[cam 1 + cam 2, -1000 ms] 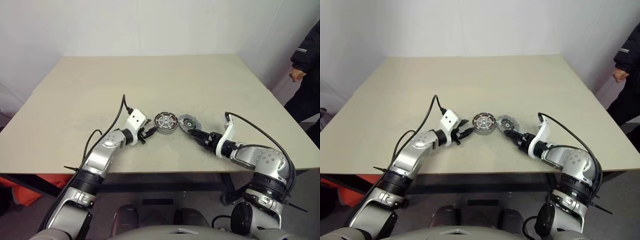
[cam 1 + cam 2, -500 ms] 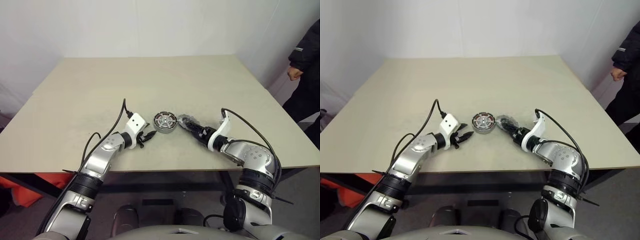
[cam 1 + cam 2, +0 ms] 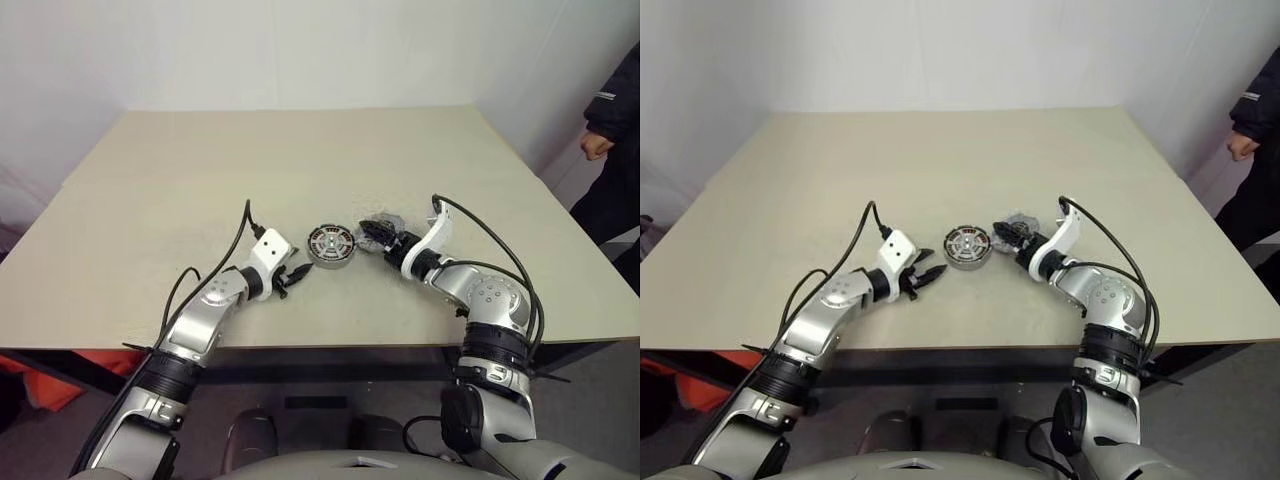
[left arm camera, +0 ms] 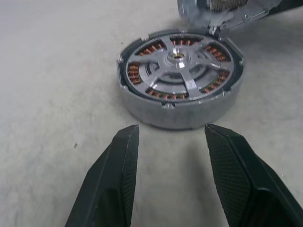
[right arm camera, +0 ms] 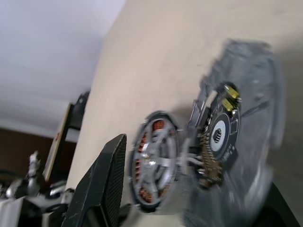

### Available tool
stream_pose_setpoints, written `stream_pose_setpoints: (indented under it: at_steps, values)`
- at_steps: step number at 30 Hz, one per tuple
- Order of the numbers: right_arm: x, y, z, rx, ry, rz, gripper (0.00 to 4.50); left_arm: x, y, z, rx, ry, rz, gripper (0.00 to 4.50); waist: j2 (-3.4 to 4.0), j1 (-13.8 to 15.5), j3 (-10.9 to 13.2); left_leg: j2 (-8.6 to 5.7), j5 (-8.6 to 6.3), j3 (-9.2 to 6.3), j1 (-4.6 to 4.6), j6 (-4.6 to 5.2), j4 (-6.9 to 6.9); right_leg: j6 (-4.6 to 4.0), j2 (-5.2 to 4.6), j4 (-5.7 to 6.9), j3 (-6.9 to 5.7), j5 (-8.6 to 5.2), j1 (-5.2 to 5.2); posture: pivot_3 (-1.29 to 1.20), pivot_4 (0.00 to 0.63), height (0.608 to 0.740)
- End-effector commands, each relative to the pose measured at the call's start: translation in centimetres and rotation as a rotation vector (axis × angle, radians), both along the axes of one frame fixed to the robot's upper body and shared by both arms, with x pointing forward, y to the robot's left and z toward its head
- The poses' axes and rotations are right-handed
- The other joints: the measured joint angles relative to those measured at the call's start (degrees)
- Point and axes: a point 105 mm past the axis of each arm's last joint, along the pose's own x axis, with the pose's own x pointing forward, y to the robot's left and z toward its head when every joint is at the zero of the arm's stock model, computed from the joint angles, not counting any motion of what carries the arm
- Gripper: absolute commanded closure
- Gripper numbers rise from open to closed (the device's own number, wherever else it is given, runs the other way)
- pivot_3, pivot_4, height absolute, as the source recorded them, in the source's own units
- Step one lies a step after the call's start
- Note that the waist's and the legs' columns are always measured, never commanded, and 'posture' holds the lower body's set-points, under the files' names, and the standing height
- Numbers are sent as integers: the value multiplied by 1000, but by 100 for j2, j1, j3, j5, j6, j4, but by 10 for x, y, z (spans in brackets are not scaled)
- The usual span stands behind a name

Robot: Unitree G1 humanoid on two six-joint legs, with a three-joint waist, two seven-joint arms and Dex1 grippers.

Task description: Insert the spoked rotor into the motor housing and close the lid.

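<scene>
While the spoked rotor [image 4: 181, 66] is already sitting inside the motor housing [image 3: 331, 244], we are reaching for the lid [image 5: 236, 137], so we judge that the closing step is now in hand. The housing is resting on the desk [image 3: 300, 160] near the middle of its front half, well away from every corner, and its copper windings are showing between the spokes. We are holding the right gripper [image 3: 378, 231] part open at the lid, with the jaws not closed around its rim; the lid is tilted on its edge, just beside the housing on the side of the desk's right edge, and it is showing a small round circuit board on its inner face. The left gripper [image 4: 171, 142] is standing half open just in front of the housing, toward the desk's front edge, with nothing between its fingers [image 4: 120, 161] and not touching the housing.

We think the next move is calling for gripping the lid, turning it flat, centring it over the housing, and lowering it evenly. The left gripper may need to steady the housing wall, because the housing could slide on the smooth desk.
</scene>
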Motion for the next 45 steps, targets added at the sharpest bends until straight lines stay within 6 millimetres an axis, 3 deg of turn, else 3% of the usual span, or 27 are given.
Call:
stream_pose_setpoints:
  at_steps: [1,8,21,33,38,42,45]
  values:
    - [2,19,36,6,-156,93,1174,4,3,13,2,-56,12,2178,0,1,0,0,0,0,1,-1,0,11,0,0,0,-6,0,0,0,740]
    - [-8,47,48,-60,-268,239,1174,5,6,12,11,-56,28,2178,0,-1,0,2,5,0,6,-8,2,36,0,3,0,-20,2,0,0,740]
    - [-6,59,48,-171,-359,290,1174,7,14,12,9,-59,71,2178,0,4,0,2,4,0,4,-6,2,35,0,2,0,-20,2,0,0,740]
    - [0,97,47,-217,-469,362,1174,9,34,11,4,-57,146,2178,-1,-8,0,2,3,-1,3,-4,4,34,1,2,0,-19,2,0,0,740]
    - [4,88,47,-409,-601,381,1174,5,39,9,-1,-53,173,2178,-2,7,1,1,2,-2,-2,-2,5,33,1,2,-1,-19,2,0,0,740]
    - [2,76,30,-660,-718,455,1174,5,39,9,-8,-52,180,2178,-3,2,1,2,0,-2,-3,0,12,34,0,2,-1,-19,4,0,0,740]
    - [1,71,21,-685,-725,484,1174,5,36,9,-12,-52,177,2178,-3,-15,1,6,0,-1,-1,0,12,34,4,4,-1,-19,4,0,0,740]
